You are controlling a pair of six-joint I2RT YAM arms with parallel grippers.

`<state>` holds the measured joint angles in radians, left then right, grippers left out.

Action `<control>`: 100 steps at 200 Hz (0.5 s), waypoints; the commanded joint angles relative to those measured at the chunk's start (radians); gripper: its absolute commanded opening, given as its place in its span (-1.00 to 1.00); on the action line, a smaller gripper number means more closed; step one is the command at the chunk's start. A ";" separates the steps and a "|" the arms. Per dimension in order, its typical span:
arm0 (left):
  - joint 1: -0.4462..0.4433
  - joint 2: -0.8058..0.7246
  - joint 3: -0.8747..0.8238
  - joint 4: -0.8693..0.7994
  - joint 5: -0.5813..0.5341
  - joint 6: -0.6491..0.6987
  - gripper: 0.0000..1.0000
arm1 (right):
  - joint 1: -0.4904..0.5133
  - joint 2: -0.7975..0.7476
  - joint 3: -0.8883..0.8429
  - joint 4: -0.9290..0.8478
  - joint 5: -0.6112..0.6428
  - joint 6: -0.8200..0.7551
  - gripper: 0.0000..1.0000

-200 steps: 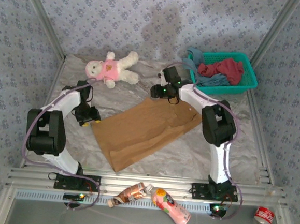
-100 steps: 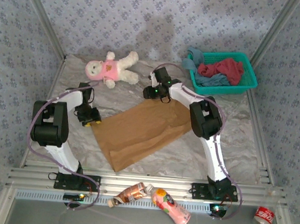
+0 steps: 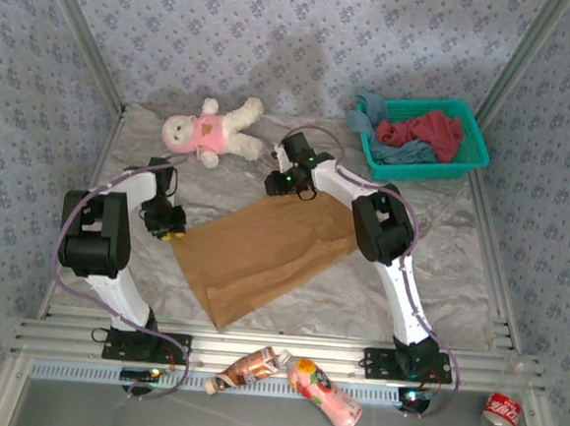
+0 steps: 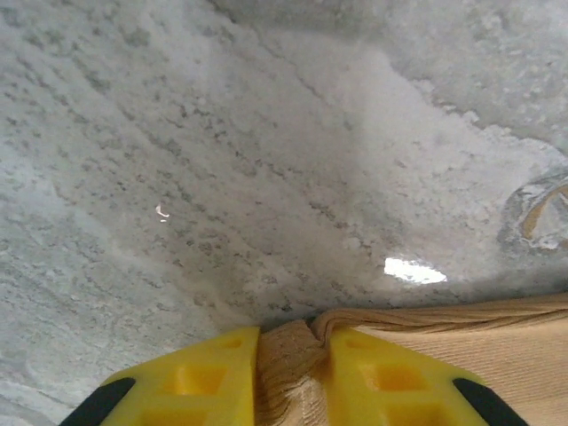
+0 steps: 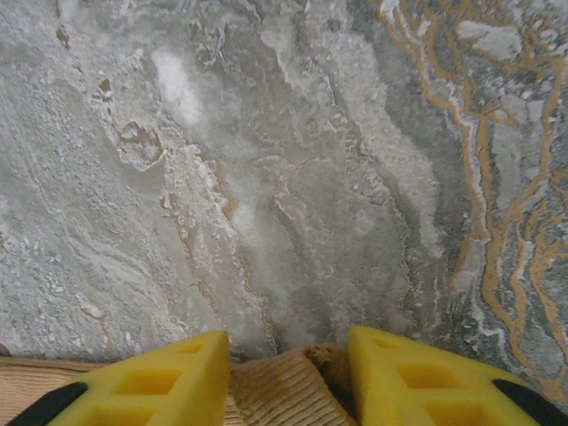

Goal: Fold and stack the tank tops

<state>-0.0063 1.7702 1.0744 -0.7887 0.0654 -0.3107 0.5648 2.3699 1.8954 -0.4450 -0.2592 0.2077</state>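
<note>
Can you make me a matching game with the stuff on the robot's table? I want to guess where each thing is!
Things:
1. brown tank top
2. plush doll
3. teal basket
4. pink bottle

Places:
A. at the far right, holding a red cloth and a blue cloth
B. lying beside a brown bottle, in front of the table
C. spread flat in the middle of the table
D. lying on its back at the far left of the table

Right pairs: 1-C, 2-D, 3-A, 4-B.
</note>
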 commanded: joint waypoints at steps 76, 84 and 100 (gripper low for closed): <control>-0.063 -0.018 0.030 -0.009 0.006 0.028 -0.95 | -0.007 -0.021 0.018 -0.007 -0.014 -0.030 -0.70; -0.074 -0.034 0.033 -0.017 -0.007 0.028 -0.95 | -0.009 -0.037 0.003 0.004 -0.019 -0.031 -0.72; -0.101 -0.070 0.035 -0.038 -0.028 0.024 -0.95 | -0.018 -0.074 -0.038 0.040 -0.020 -0.031 -0.76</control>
<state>-0.0708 1.7641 1.0863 -0.7849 0.0658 -0.2962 0.5602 2.3692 1.8969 -0.4377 -0.2604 0.1898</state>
